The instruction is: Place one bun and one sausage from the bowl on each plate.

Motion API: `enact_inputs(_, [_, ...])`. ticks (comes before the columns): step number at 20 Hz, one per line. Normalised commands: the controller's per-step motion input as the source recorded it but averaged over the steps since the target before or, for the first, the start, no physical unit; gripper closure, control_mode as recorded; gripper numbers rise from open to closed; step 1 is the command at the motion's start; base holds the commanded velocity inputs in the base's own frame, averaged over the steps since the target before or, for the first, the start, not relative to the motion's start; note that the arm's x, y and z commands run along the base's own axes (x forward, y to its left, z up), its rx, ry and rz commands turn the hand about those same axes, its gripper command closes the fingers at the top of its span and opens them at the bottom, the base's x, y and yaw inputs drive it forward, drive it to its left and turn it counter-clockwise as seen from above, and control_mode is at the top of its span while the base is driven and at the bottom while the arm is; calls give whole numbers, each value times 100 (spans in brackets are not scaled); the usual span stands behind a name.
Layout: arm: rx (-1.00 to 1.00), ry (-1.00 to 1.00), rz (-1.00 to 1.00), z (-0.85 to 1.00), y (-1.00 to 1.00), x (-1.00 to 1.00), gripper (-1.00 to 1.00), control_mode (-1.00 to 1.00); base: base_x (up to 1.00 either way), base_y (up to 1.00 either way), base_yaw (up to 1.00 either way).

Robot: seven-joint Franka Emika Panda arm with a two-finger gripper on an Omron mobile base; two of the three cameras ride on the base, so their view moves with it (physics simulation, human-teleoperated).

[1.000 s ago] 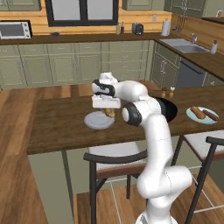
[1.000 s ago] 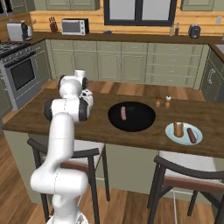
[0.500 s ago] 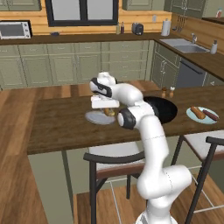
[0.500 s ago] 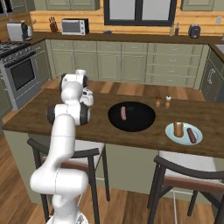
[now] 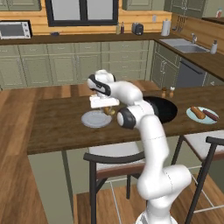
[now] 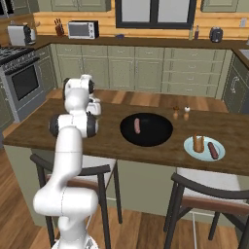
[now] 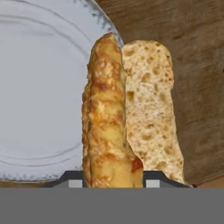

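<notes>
Jaws of the gripper (image 7: 112, 183) are clamped on a bun (image 7: 127, 113) held just above the rim of the grey-white plate (image 5: 96, 119), which is bare. Largest, the black bowl (image 6: 146, 130) holds one sausage (image 6: 136, 125); the teal plate (image 6: 204, 148) already carries bun and sausage, so roughly half remains.

Split golden bun (image 7: 127, 113) held over grey-white plate (image 7: 39, 87), 1 sausage (image 6: 137, 126) in black bowl (image 6: 160, 138)

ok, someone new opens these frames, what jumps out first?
The split bun clamped in the gripper, hanging over the rim of the pale plate at the island's left end. Next, the big black bowl mid-counter with one sausage in it. Then the teal plate to the right, already carrying a bun and a sausage.
</notes>
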Motion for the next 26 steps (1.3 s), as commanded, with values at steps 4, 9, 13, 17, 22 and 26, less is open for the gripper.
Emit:
enact_inputs(4, [0, -30, 0, 0, 0, -55, 100, -100, 0, 0, 0])
enact_inputs(9, [4, -36, 0, -9, -1, -61, 100, -100, 0, 0, 0])
enact_inputs(13, [16, -37, 0, -18, -11, -45, 100, -100, 0, 0, 0])
enact_inputs(17, [9, -12, 0, 0, -1, 1, 100, -100, 0, 0, 0])
enact_inputs(22, [2, -5, 0, 0, 20, 53, 100, -100, 0, 0, 0])
enact_inputs(26, [0, -1, 0, 2, 35, 69, 100, -100, 0, 0, 0])
